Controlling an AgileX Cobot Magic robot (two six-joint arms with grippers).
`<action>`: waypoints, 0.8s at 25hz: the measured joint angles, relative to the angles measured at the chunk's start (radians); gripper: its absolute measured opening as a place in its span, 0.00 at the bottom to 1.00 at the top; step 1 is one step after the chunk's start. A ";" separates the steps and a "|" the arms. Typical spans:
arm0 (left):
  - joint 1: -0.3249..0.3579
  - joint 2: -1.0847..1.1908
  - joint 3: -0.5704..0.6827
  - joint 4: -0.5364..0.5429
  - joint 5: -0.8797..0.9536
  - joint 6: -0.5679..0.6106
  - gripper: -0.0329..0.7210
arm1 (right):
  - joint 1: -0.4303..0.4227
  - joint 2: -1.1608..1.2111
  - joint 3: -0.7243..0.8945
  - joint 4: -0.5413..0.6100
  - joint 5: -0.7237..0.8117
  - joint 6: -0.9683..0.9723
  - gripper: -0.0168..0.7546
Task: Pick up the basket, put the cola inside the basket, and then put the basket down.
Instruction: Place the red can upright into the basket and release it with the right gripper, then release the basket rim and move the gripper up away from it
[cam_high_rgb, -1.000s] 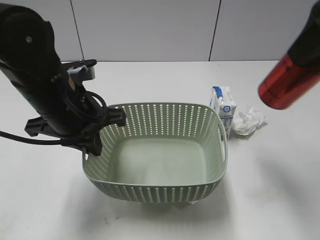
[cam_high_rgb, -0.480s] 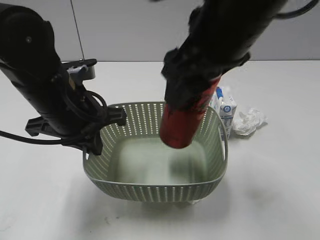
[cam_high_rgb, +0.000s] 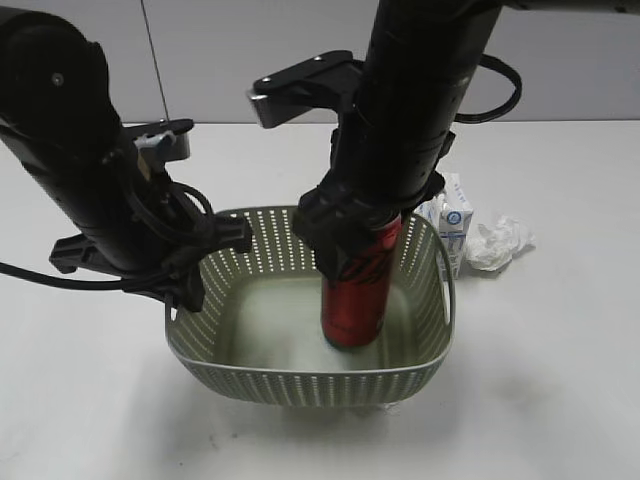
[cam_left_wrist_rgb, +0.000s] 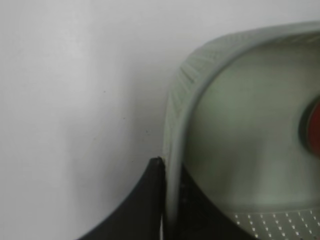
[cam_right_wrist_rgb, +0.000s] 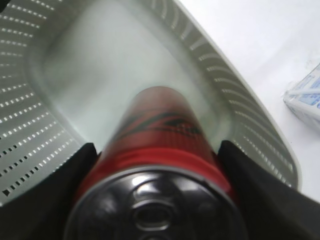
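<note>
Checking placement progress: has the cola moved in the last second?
Yes. The cola, shut in the right gripper, went from upper right, above the carton, leftward and down into the basket, which the left gripper holds.

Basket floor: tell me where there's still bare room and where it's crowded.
Inside the basket, the floor on the left, between the cola and the wall pinched by the left end effector, is bare. The right side is crowded: the right end effector holds the cola close to the right wall. Outside, the carton and crumpled paper fill the right flank.
</note>
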 joint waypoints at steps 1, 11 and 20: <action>0.000 0.000 0.000 0.000 0.001 0.000 0.04 | 0.000 0.000 0.000 0.001 0.000 -0.010 0.72; 0.000 0.009 0.010 0.027 0.029 0.008 0.04 | 0.000 -0.002 -0.096 0.040 0.028 -0.042 0.86; 0.021 0.009 -0.060 0.025 0.122 0.012 0.04 | -0.082 -0.088 -0.294 -0.097 0.105 -0.020 0.85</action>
